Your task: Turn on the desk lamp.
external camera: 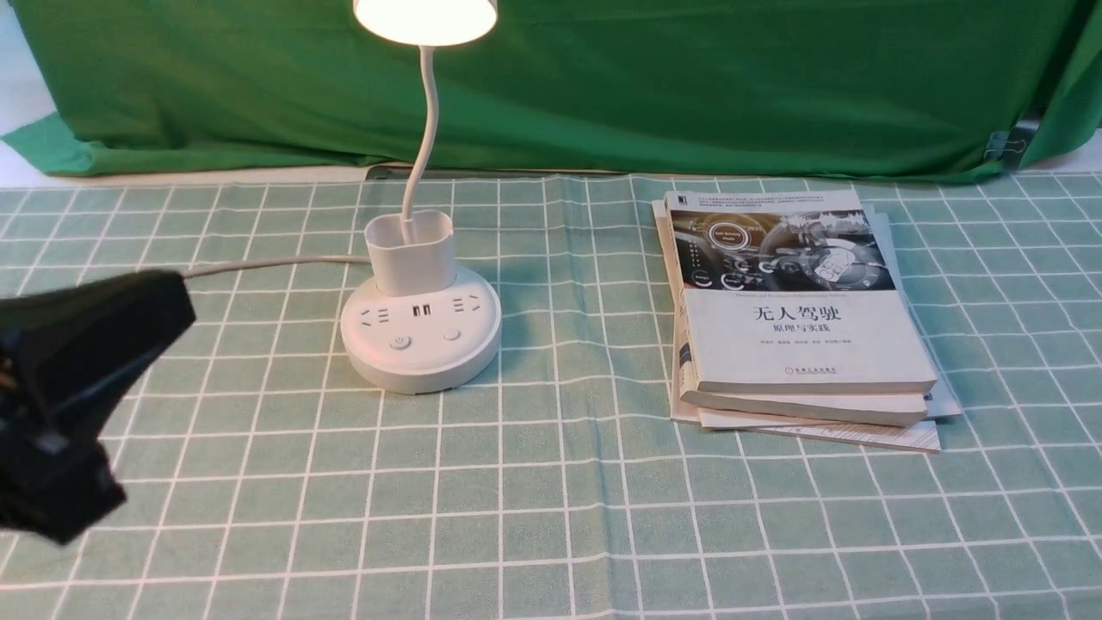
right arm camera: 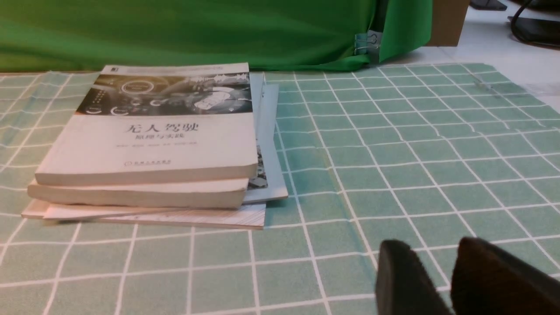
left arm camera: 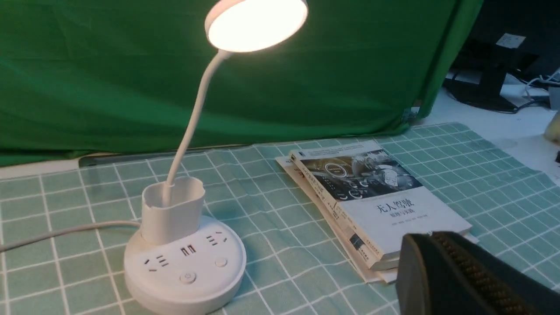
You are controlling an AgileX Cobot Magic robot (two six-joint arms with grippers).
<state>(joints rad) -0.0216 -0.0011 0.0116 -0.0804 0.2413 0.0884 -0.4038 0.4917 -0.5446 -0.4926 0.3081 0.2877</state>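
Note:
The white desk lamp (external camera: 420, 340) stands left of centre on the checked cloth, and its round head (external camera: 424, 17) glows brightly. Its flat base carries sockets, USB ports and two buttons (external camera: 399, 342), with a cup-like holder (external camera: 411, 250) behind them. In the left wrist view the lamp (left arm camera: 186, 267) shows whole, its head (left arm camera: 257, 24) lit. My left gripper (external camera: 182, 294) hangs shut and empty to the left of the base, clear of it; its jaws (left arm camera: 431, 237) are pressed together. My right gripper (right arm camera: 431, 246) is slightly open over bare cloth, with nothing between its fingers.
A stack of books (external camera: 801, 301) lies right of the lamp, also seen from the right wrist (right arm camera: 153, 140). The lamp's white cord (external camera: 258, 263) runs left across the cloth. A green curtain (external camera: 689, 86) closes off the back.

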